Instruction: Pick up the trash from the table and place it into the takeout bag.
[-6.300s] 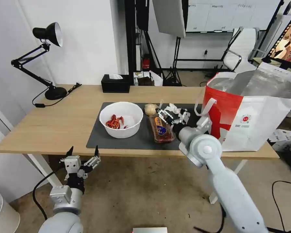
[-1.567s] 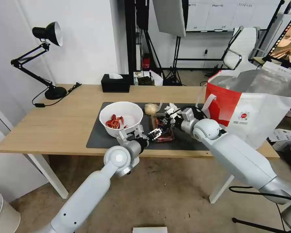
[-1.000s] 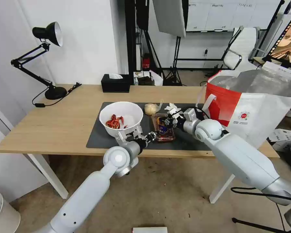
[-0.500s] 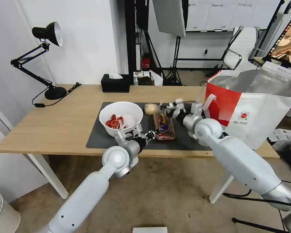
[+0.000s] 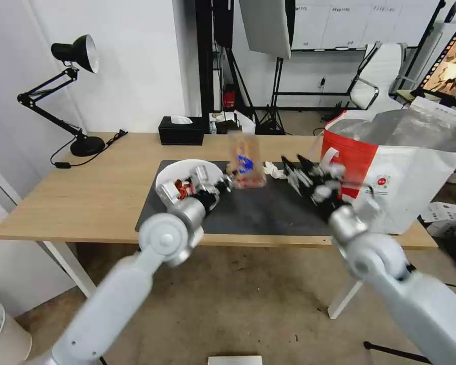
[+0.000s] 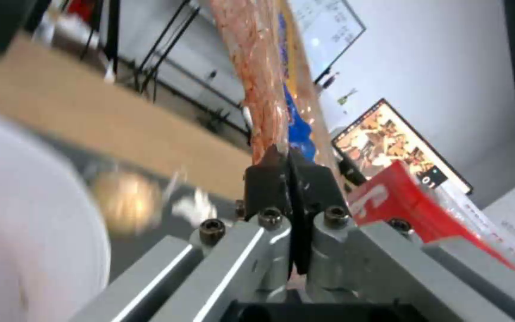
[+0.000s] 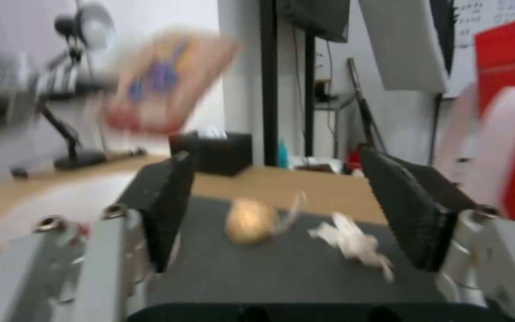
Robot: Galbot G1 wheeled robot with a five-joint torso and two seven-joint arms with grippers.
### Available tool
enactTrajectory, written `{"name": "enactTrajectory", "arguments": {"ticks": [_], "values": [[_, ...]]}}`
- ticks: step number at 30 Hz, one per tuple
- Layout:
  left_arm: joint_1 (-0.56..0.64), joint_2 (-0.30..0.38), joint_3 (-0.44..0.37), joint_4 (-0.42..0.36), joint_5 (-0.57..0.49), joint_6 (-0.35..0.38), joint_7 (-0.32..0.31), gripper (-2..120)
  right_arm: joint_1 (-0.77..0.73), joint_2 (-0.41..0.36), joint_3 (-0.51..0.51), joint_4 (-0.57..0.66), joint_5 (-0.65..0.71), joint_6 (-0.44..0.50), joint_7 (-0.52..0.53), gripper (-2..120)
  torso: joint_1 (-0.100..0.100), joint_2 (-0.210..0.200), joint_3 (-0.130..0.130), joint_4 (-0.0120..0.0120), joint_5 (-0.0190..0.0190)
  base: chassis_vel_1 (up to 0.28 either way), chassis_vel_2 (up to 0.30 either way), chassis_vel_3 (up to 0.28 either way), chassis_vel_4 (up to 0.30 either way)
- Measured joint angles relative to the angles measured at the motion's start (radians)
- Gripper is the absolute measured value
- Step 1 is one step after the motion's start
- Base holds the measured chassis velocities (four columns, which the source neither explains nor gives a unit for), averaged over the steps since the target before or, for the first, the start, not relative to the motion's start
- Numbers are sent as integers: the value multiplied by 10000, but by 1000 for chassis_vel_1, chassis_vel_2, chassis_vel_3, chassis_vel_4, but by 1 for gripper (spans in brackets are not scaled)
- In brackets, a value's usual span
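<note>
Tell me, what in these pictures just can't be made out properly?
- Clear food container, head view: smeared by motion, so its label and contents are unreadable; the left gripper holds it by its edge.
- White bowl, head view: the left arm covers much of it.
- Takeout bag: cut off by the picture's right edge.
- Beige lump and tissue, right wrist view: blurred between the open right gripper's fingers.
</note>
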Motion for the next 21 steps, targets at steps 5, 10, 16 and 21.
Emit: {"name": "enactTrajectory", "arguments": {"ticks": [5,10,16,21], "values": [[-904,248,363,167,279,-29,398,0,-1594,175,898,418,-1615,300,86,86,-1,1,0,0,-2,0,0,0,0],[-3617,-21,2331,1303,1877,-382,1494,0,-3817,998,1892,304,-3466,903,193,100,0,0,0,-6,5,0,0,0,0],[-6726,-1663,5076,3696,4399,-708,2428,0,-4535,1934,2168,246,-4298,966,405,100,3,-2,2,-2,2,0,0,0,0],[-8298,-3115,6748,5941,6700,-1298,3521,0,-4636,2510,2125,261,-4654,966,421,100,2,-1,2,-2,5,0,0,0,0]]}}
